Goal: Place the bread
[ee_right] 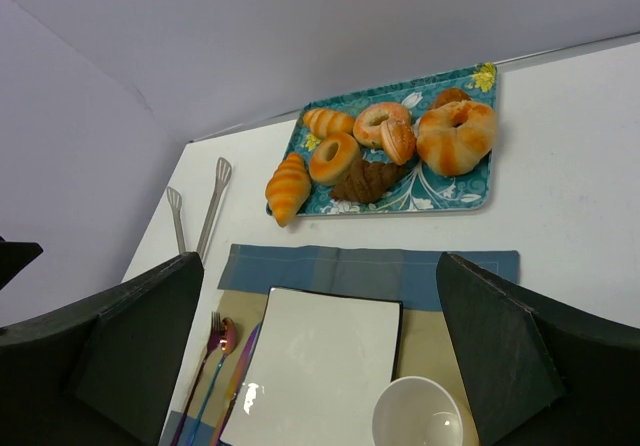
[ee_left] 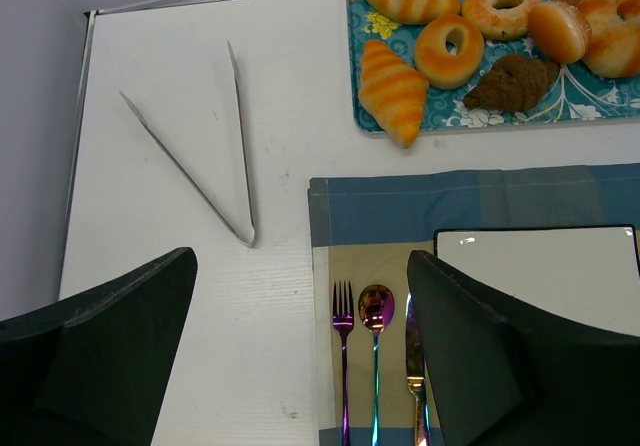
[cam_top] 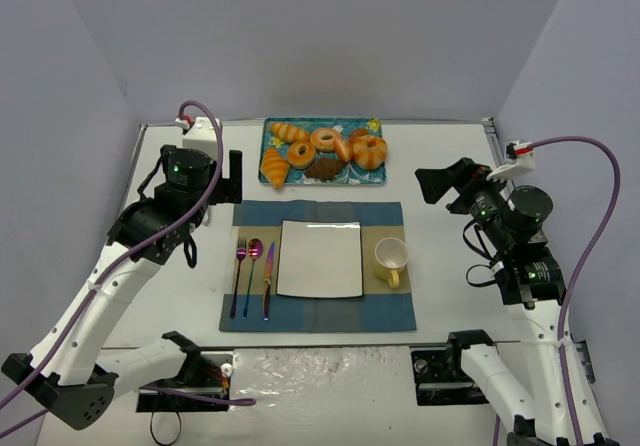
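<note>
Overhead, the left gripper (cam_top: pixel 225 176) hides the tongs (ee_left: pixel 241 146) left of the bread tray (cam_top: pixel 352 126); its jaws gape empty, as do those of the right gripper (ee_right: pixel 320 266).

Top view hangs high above and behind the 2 arm bases, tilted down and forward: white plate (cam_top: pixel 319 258) near centre, whole worktop (cam_top: pixel 450 166) in frame. Left wrist view, low and close, left of the plate, faces the far edge between the left claw (ee_left: pixel 300 254) fingers; the plate just clips its right side. Right wrist view, higher up, right of the plate, looks across leftward between the right claw (ee_right: pixel 320 256) fingers. All 3 share the plate and the bread tray (cam_top: pixel 323 151) beyond it.
</note>
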